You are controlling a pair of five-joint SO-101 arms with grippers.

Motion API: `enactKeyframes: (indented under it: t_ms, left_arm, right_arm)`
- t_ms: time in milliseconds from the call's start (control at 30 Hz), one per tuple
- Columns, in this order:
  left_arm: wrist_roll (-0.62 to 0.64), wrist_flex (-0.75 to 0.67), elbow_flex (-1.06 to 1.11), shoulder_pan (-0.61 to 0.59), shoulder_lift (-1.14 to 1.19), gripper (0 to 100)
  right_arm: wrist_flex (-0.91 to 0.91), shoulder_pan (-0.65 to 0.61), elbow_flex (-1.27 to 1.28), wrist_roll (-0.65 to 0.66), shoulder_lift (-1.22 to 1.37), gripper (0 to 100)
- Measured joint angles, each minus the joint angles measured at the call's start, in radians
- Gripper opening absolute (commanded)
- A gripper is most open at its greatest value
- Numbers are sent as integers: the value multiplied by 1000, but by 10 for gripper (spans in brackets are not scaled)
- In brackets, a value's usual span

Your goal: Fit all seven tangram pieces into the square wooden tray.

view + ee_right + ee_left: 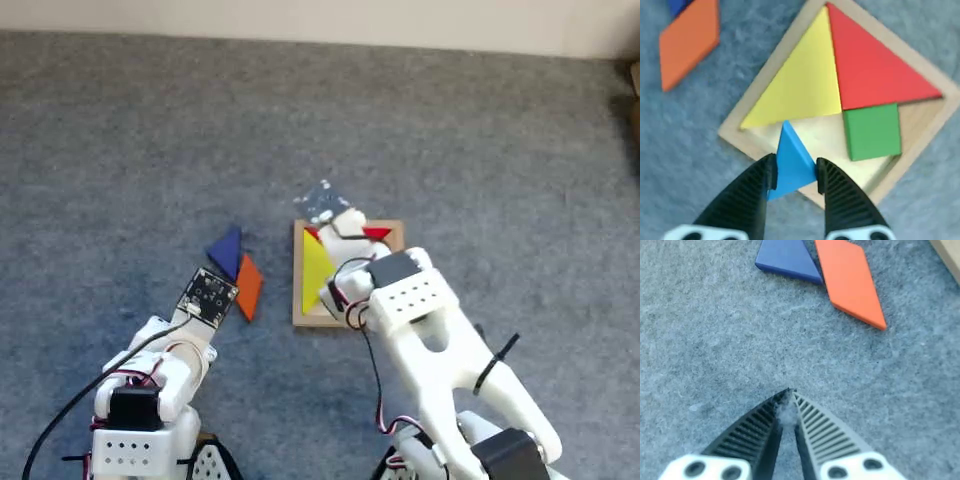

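The square wooden tray [765, 65] [298, 300] holds a yellow triangle [797, 85] [315, 262], a red triangle [870, 65] [377, 233] and a green square [871, 131]. My right gripper [792, 172] is shut on a light blue triangle [791, 162], held just over the tray's bare part. On the carpet left of the tray lie a dark blue triangle [786, 259] [227, 252] and an orange parallelogram [850, 281] [248, 287], side by side. My left gripper [788, 394] is shut with nothing in it, a short way from those two pieces.
Grey carpet [150, 150] covers the whole work surface. The right arm's white body [440, 350] reaches over the tray's near right corner. The left arm [150, 400] stands at the lower left.
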Motion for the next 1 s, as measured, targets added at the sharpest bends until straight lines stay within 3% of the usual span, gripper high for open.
enactKeyframes:
  t_ms: [300,400,667,833,1000]
  left_arm:
    - [0,0,0,0,0,6]
    - [0,0,0,0,0,6]
    - [0,0,0,0,0,6]
    - [0,0,0,0,0,6]
    - [0,0,0,0,0,6]
  right_arm:
    - [0,8,0,532,0,11]
    - [0,8,0,646,0,11]
    - [0,8,0,692,0,21]
    - [0,8,0,692,0,124]
    - [-5,8,0,692,0,136]
